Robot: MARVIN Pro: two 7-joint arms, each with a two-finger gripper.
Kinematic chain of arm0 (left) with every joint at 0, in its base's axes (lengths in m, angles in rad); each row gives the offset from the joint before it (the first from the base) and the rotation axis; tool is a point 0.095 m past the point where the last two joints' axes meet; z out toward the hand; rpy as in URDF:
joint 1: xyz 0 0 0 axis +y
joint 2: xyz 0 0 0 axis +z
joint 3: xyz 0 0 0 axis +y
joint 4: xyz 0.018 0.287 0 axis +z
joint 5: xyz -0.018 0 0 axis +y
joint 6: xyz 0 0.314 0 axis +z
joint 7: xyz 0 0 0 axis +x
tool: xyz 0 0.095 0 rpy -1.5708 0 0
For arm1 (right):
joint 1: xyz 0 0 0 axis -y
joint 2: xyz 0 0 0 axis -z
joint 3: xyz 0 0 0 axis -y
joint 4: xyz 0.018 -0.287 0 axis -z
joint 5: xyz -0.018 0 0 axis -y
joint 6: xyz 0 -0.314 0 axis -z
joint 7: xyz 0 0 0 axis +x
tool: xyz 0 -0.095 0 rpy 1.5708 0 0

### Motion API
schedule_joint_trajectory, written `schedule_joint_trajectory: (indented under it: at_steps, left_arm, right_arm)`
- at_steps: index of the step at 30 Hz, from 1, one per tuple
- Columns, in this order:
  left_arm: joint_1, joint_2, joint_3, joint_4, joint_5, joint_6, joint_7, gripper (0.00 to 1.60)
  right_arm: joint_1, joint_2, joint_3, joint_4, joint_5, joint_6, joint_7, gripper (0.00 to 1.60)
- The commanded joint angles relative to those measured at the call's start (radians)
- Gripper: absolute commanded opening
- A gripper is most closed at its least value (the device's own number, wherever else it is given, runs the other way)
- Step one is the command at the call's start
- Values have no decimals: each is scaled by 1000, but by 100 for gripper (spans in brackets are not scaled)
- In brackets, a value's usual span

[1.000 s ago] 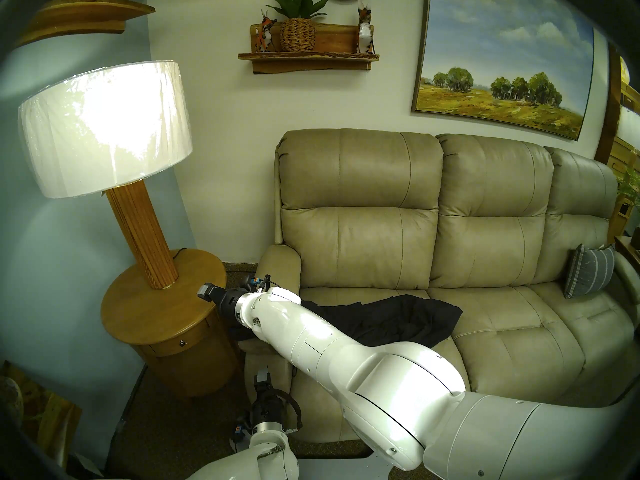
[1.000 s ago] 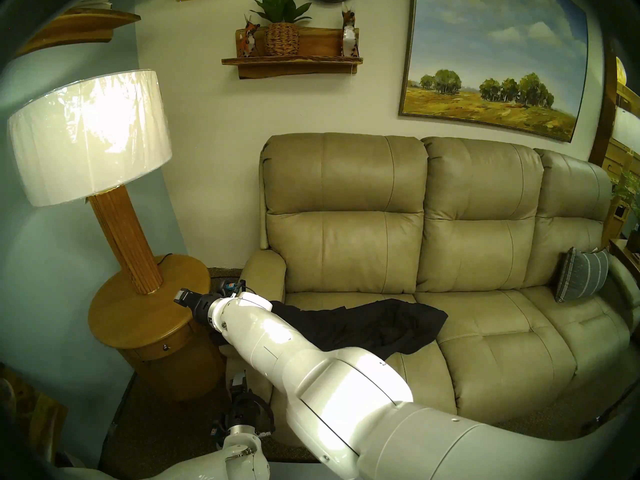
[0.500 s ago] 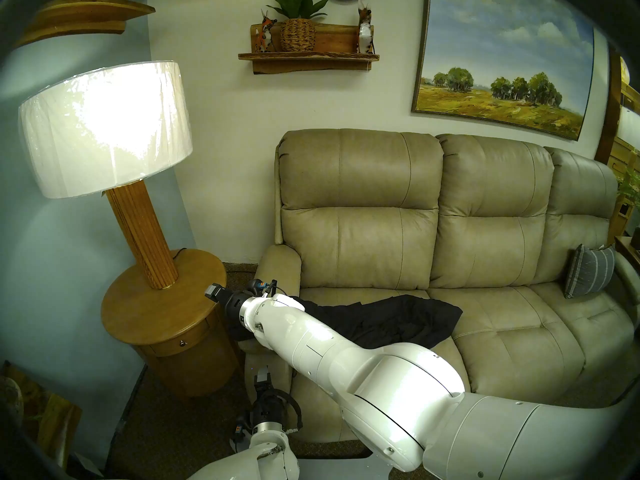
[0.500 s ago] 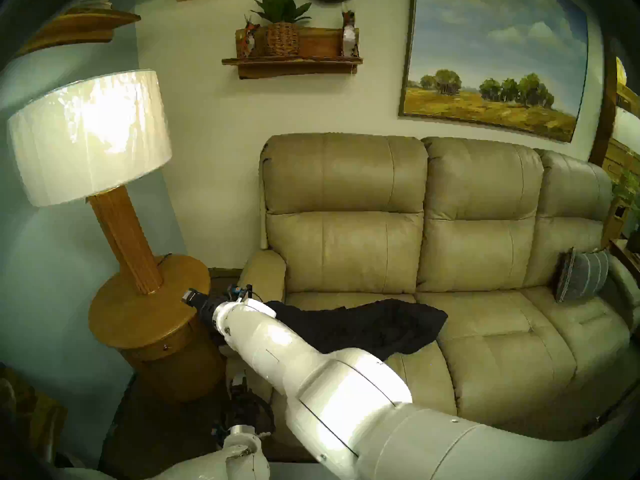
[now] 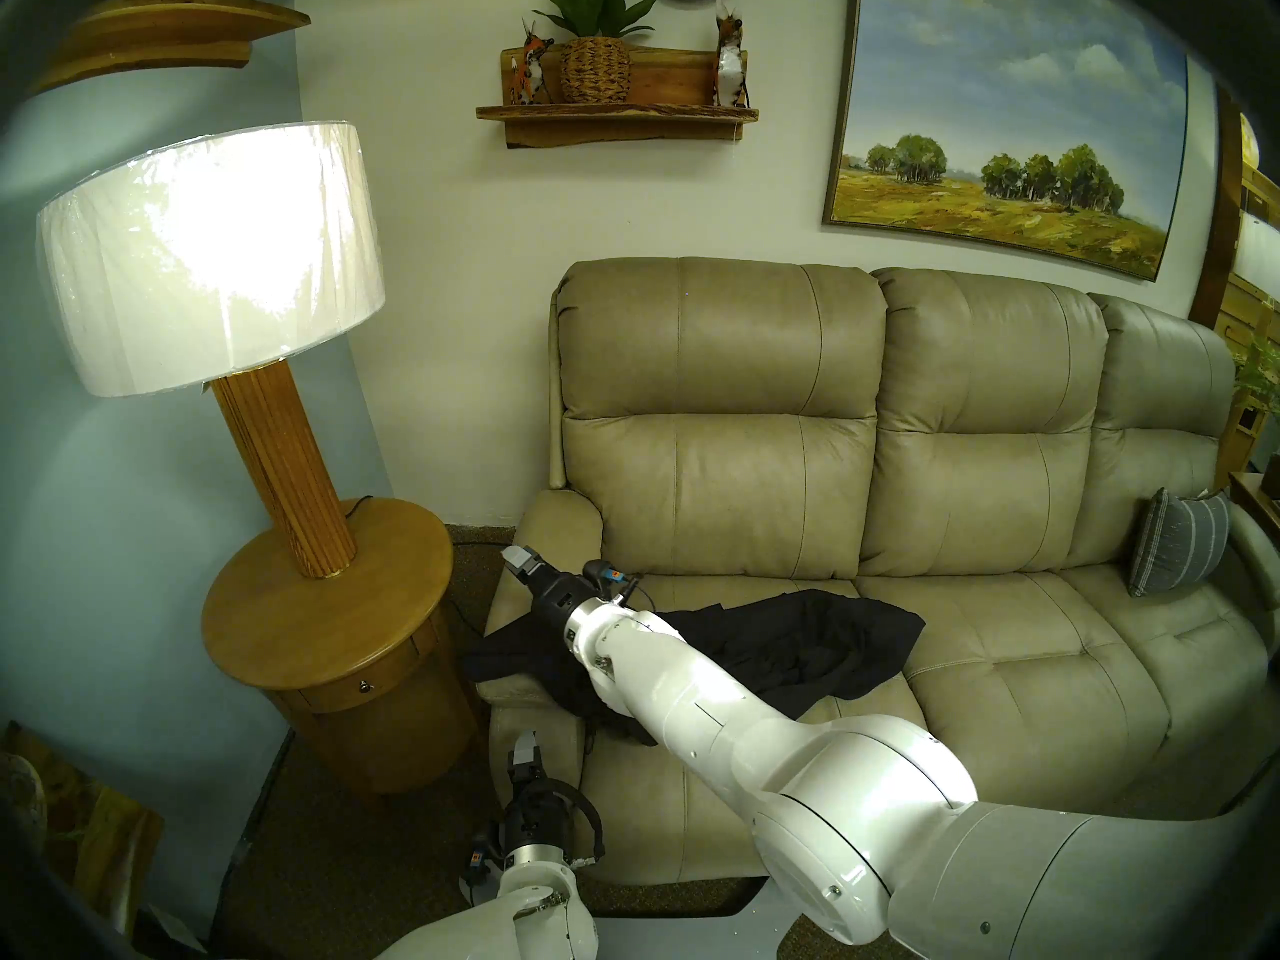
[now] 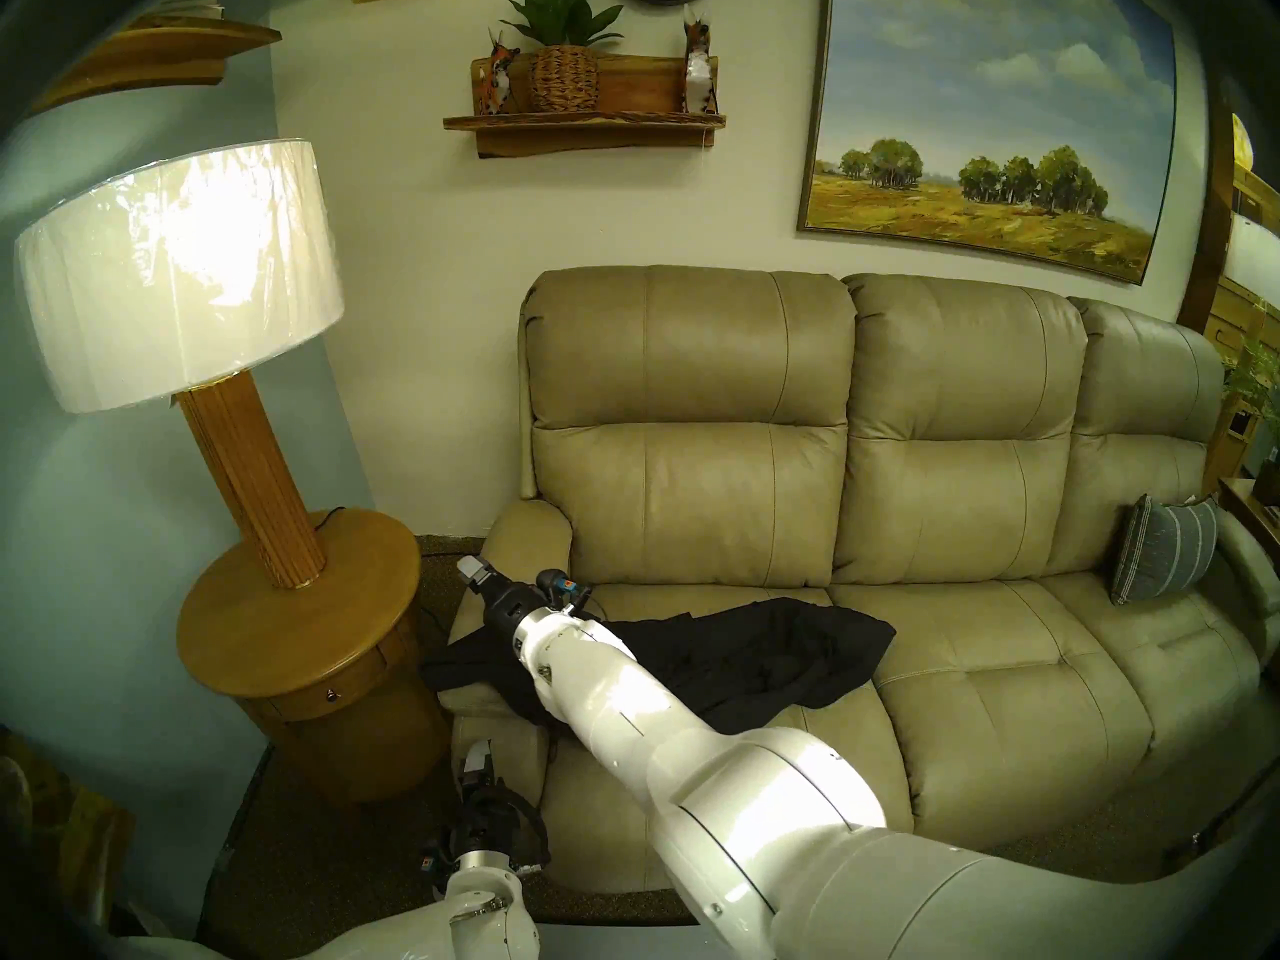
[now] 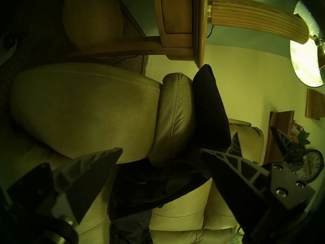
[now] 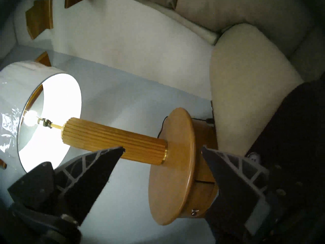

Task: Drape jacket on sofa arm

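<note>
The black jacket (image 5: pixel 796 640) lies from the left sofa seat across the beige sofa arm (image 5: pixel 554 529), one end hanging over the arm's outer side (image 5: pixel 499 657). My right gripper (image 5: pixel 519 558) is open and empty, just above the arm behind the jacket. Its wrist view shows the fingers apart (image 8: pixel 162 148), with the jacket (image 8: pixel 299 132) and the arm (image 8: pixel 246 88) at the right. My left gripper (image 5: pixel 528 747) is open and empty, low in front of the arm's front end. Its wrist view (image 7: pixel 161 150) shows the jacket (image 7: pixel 211 106) over the arm (image 7: pixel 174 115).
A round wooden side table (image 5: pixel 325 612) with a lit lamp (image 5: pixel 208 259) stands close to the arm's outer side. A grey striped cushion (image 5: pixel 1177 550) leans at the sofa's far right end. A shelf and a painting hang on the wall.
My right gripper has swung from over the side table's edge rightward to above the sofa arm, which uncovers the jacket end on the arm. The left gripper has not moved.
</note>
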Motion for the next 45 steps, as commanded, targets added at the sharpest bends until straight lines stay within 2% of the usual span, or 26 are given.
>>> schedule_joint_trajectory:
  at_steps: [1, 2, 6, 8, 10, 13, 24, 25, 31, 39, 44, 45]
  left_arm:
    - [-1, -1, 0, -9, 3, 1, -7, 160]
    - [-1, -2, -1, -9, 3, 2, -6, 160]
    - [-1, -2, -2, -7, 4, 2, -5, 160]
    - [-1, -2, -2, -7, 4, 2, -4, 160]
    - [-1, -3, -2, -7, 5, 3, -4, 160]
    - [-1, -2, -3, -8, 6, 3, -5, 160]
    - [-16, 8, 23, -50, 23, 14, 16, 160]
    - [-20, 10, 30, -55, 29, 10, 19, 160]
    - [-44, 1, 50, -78, 50, -26, 37, 160]
    - [-120, -19, 58, -26, 41, -21, 130, 160]
    - [-197, -47, 86, 16, 69, -22, 196, 160]
    - [-199, -55, 77, 14, 78, -22, 204, 160]
  right_arm:
    - [-76, 118, 4, -24, -12, 3, 104, 160]
    - [-88, 115, 6, -12, -16, 5, 109, 160]
    - [-168, 178, -10, -22, -21, 30, 170, 160]
    - [-175, 180, -12, -11, -22, 35, 170, 160]
    - [-226, 212, -21, -29, -32, 51, 222, 160]
    - [-248, 233, -20, -44, -32, 55, 255, 160]
    - [-372, 359, 3, -208, -27, 48, 438, 160]
    - [-374, 362, 11, -208, -26, 31, 439, 160]
    - [-436, 412, 39, -297, -10, 41, 457, 160]
    - [-539, 484, 78, -404, 13, 45, 458, 160]
    - [-606, 517, 98, -484, 29, 47, 466, 160]
    - [-613, 519, 101, -487, 32, 47, 467, 160]
